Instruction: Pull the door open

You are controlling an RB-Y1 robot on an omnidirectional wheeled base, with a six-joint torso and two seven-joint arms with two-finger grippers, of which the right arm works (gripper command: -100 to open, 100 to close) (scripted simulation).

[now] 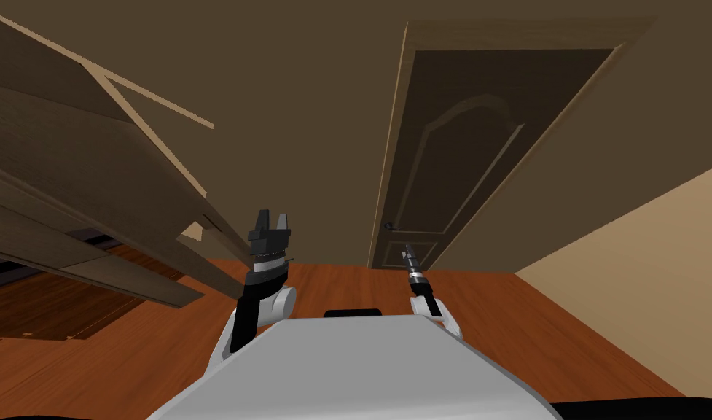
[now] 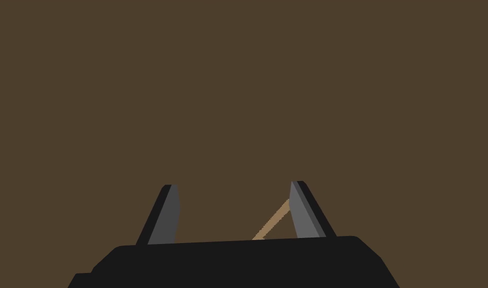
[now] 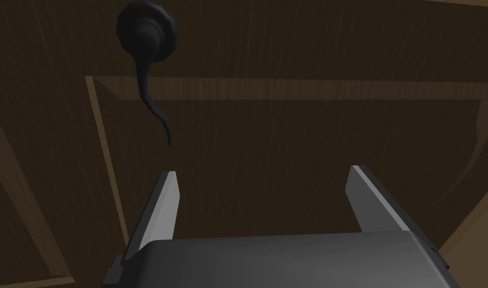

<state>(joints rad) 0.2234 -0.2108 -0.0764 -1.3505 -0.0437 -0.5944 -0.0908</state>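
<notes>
So, door [image 1: 485,146]: dark brown and panelled, carrying the door handle at its edge; it looks shut flush in its lighter frame.
Door handle [image 3: 147,35]: dark curved lever on a round rose, with nothing gripping it.
Right end effector [image 3: 262,170]: fingers spread wide and empty, near the door handle, just short of the lever's tip and offset to one side.
Left end effector [image 1: 272,219]: fingers apart, holding nothing, raised well apart from the door handle.
Done: the approach only, by my reading.
Left: centre on the lever, close on it, press, then pull the door.
Writing: no brand, label or lettering is readable.
</notes>
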